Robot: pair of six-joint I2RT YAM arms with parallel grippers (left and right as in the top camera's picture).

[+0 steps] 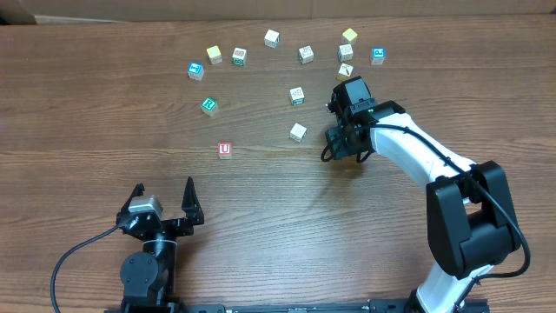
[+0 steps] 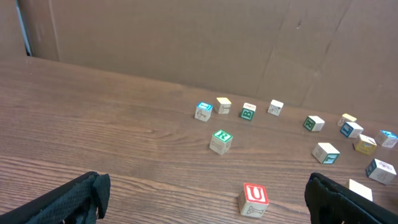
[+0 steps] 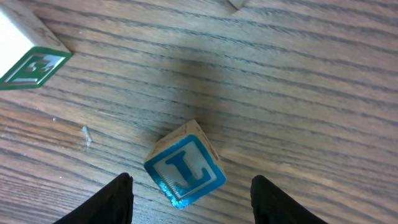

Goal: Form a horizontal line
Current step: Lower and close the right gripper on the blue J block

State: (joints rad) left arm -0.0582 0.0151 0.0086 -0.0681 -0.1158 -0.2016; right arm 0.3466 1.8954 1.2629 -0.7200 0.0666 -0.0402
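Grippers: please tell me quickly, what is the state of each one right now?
The left gripper is open and holds nothing.
The right gripper is open; its jaws stand on either side of the blue L cube without clamping it.

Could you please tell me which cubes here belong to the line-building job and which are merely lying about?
For the line: red U cube, green R cube, pale green-marked cube, blue L cube under the open right gripper.
Lying about: white cube, yellow cube, blue-marked cube.
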